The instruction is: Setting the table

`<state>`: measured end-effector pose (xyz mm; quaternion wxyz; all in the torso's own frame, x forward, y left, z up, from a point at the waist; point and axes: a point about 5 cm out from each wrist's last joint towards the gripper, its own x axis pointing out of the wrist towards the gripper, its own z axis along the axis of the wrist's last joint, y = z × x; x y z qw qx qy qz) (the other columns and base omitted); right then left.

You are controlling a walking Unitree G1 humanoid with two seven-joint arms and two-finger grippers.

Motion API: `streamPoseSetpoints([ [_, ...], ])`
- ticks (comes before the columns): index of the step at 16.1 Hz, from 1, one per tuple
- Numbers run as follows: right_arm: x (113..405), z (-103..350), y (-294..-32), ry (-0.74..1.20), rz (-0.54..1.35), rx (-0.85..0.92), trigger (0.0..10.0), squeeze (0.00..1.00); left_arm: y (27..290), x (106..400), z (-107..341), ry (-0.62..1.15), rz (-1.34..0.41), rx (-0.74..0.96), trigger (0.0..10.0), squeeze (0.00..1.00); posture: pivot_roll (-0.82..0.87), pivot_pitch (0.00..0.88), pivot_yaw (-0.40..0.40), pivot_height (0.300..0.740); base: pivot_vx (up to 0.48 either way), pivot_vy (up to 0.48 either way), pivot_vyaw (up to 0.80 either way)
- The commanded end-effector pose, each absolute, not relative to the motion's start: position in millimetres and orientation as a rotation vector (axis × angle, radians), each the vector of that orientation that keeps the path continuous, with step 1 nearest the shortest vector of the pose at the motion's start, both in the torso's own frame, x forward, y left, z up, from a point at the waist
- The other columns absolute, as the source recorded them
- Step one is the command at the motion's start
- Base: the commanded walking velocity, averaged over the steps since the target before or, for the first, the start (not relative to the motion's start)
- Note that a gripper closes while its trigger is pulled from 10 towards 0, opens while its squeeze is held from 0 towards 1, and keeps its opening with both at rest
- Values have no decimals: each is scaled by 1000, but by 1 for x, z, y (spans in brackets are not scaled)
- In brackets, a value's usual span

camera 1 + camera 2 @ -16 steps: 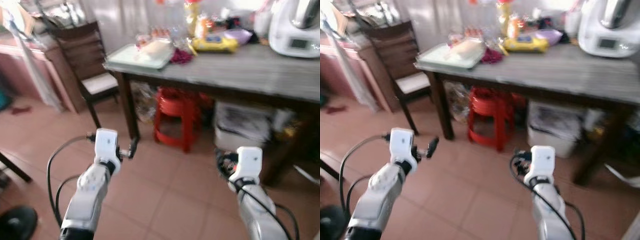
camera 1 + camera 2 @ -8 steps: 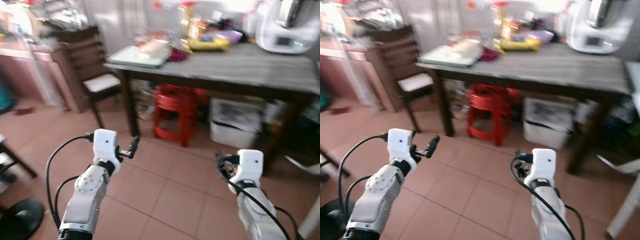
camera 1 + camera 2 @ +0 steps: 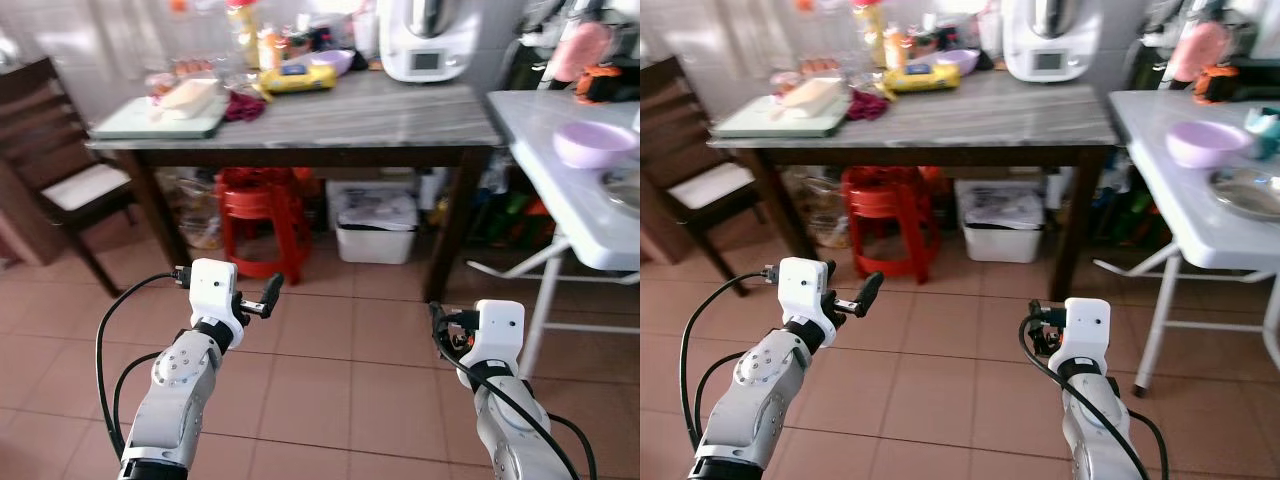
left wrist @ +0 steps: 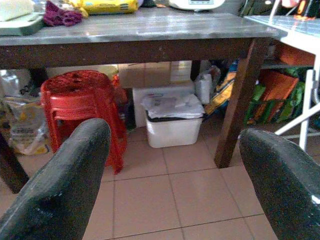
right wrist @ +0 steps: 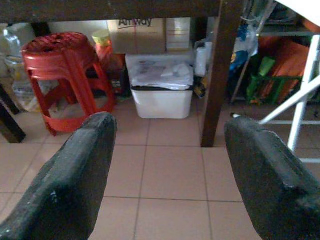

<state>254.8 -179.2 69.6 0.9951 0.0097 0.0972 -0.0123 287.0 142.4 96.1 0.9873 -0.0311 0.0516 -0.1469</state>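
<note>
A: What changed for you in the last second?
B: Your view has swung right; the white folding table (image 3: pixel 1160 150) with a purple bowl (image 3: pixel 1207 142) and a metal plate (image 3: pixel 1250 192) has come into frame beside the dark table (image 3: pixel 940 125).
A: The grippers?
B: Left gripper (image 4: pixel 170 175) and right gripper (image 5: pixel 170 170) hang over the tiles, jaws apart, empty. The tableware is well apart from you; approach comes next.

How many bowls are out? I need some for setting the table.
2: a purple bowl on the white table, another at the back of the dark table. Clutter may hide more.
</note>
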Motion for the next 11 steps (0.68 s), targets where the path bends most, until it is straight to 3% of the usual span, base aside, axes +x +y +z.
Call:
streamPoseSetpoints([
  [1, 258, 73, -174, 185, -10, 25, 10000, 0, 147, 287, 98, 96, -279, -48, 10000, 0, -118, 13, 67, 740, 0, 0, 0],
  [3, 258, 73, -174, 183, -10, 25, 10000, 0, 146, 286, 98, 96, -284, -63, 10000, 0, -119, 13, 67, 740, 0, 0, 0],
  [6, 257, 73, -174, 186, -15, 33, 10000, 0, 145, 286, 98, 92, -295, -59, 10000, 0, -122, 13, 68, 740, 0, -329, 0],
  [8, 257, 78, -176, 163, -35, 128, 10000, 0, 145, 286, 99, 92, -293, -51, 10000, 0, -123, 15, 69, 740, 0, -317, 0],
  [11, 256, 82, -183, 144, -51, 94, 10000, 0, 148, 290, 121, 22, -251, -27, 10000, 0, -111, 14, 71, 740, 0, 0, 0],
])
